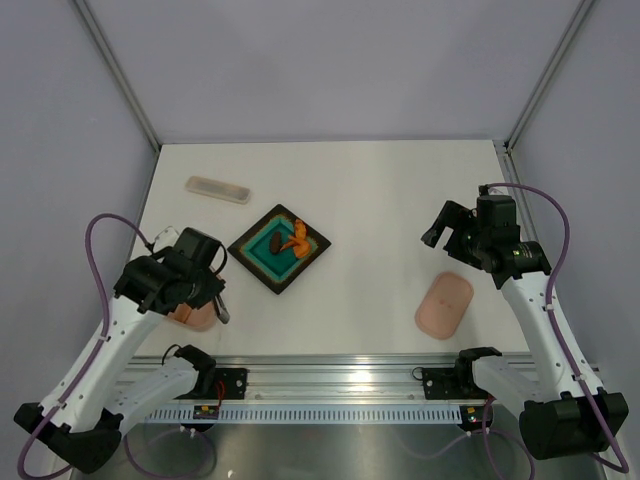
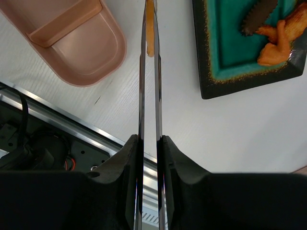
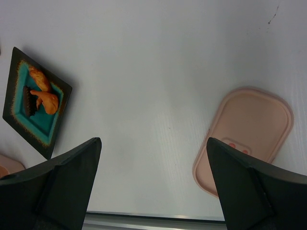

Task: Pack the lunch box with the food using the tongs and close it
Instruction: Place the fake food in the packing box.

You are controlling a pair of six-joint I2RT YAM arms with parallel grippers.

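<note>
My left gripper (image 2: 149,140) is shut on the slim silver tongs (image 2: 149,96), which reach forward above the table. A small orange food piece (image 2: 150,28) is pinched between the tongs' arms near their tip. The pink lunch box (image 2: 76,43) lies open just left of the tip, and in the top view it (image 1: 190,316) sits partly under my left arm. A brown lump (image 2: 259,17) and two orange food pieces lie in the dark tray (image 2: 249,86). My right gripper (image 3: 152,141) hangs open and holds nothing, behind the pink lid (image 3: 244,139).
The dark tray (image 1: 262,262) with the teal centre stands mid-left. A pale translucent case (image 1: 218,189) lies at the back left. The lid (image 1: 444,305) rests near the front right. A metal rail (image 1: 340,365) runs along the near edge.
</note>
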